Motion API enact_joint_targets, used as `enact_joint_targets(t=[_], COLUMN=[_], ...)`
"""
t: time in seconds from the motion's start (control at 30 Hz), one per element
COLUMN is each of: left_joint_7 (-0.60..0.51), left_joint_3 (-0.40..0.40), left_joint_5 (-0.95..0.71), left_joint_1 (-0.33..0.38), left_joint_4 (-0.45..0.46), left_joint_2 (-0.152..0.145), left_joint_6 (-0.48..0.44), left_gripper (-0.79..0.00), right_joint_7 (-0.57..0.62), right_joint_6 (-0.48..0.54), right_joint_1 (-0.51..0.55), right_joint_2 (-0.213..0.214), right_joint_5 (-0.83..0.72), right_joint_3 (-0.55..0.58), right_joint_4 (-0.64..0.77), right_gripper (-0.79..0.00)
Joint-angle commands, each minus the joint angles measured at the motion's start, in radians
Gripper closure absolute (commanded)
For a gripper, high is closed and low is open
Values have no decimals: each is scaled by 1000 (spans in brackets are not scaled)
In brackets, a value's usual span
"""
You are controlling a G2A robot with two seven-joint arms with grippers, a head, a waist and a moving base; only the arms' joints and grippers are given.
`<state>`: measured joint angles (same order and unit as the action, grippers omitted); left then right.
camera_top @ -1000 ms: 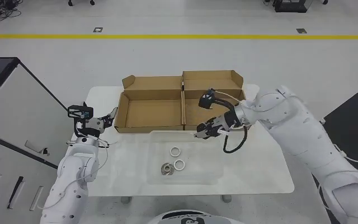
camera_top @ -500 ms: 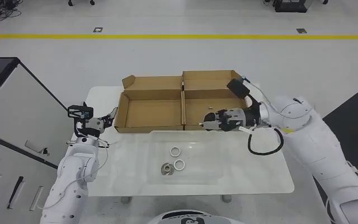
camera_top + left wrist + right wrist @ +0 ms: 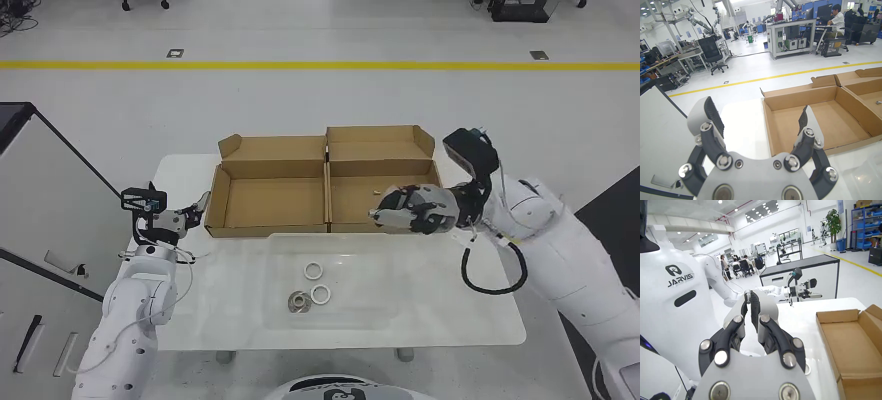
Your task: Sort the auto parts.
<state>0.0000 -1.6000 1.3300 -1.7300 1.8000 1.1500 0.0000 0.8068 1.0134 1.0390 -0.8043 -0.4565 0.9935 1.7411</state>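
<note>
My right gripper hovers over the front wall of the right cardboard box, shut on a small threaded bolt that sticks out past its fingertips. Another small metal part lies on that box's floor. The left cardboard box stands empty beside it. In the clear tray near the table's front lie two white rings and a metal ring part. My left gripper stays open with nothing in it, just off the left box's outer wall, and appears again.
The white table has bare room to the right of the tray and in front of the left gripper. The two boxes' raised flaps stand along the far side. A grey cabinet sits beside the table's left end.
My right arm has risen almost straight up, turning its wrist, with the bolt still held. The left arm has not moved.
</note>
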Motion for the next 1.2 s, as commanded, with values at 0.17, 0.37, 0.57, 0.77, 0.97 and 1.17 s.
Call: enact_joint_targets(t=[0.17,0.37,0.57,0.77,0.97,1.17], left_joint_7=[0,0,0,0,0,0], left_joint_3=[0,0,0,0,0,0], left_joint_5=[0,0,0,0,0,0], left_joint_1=[0,0,0,0,0,0], left_joint_4=[0,0,0,0,0,0], left_joint_2=[0,0,0,0,0,0], left_joint_6=[0,0,0,0,0,0], left_gripper=[-785,-785,-785,-785,-785,-785], right_joint_7=[1,1,-33,-90,-57,1], right_joint_6=[-1,-1,-7,-1,-1,-1], right_joint_1=[-25,-25,-14,2,4,3], right_joint_2=[10,10,7,-3,-26,-65], right_joint_5=[7,7,-14,-65,-261,-448], right_joint_3=[-2,-2,-3,12,12,17], right_joint_4=[32,32,43,77,140,170], right_gripper=[0,0,0,0,0,0])
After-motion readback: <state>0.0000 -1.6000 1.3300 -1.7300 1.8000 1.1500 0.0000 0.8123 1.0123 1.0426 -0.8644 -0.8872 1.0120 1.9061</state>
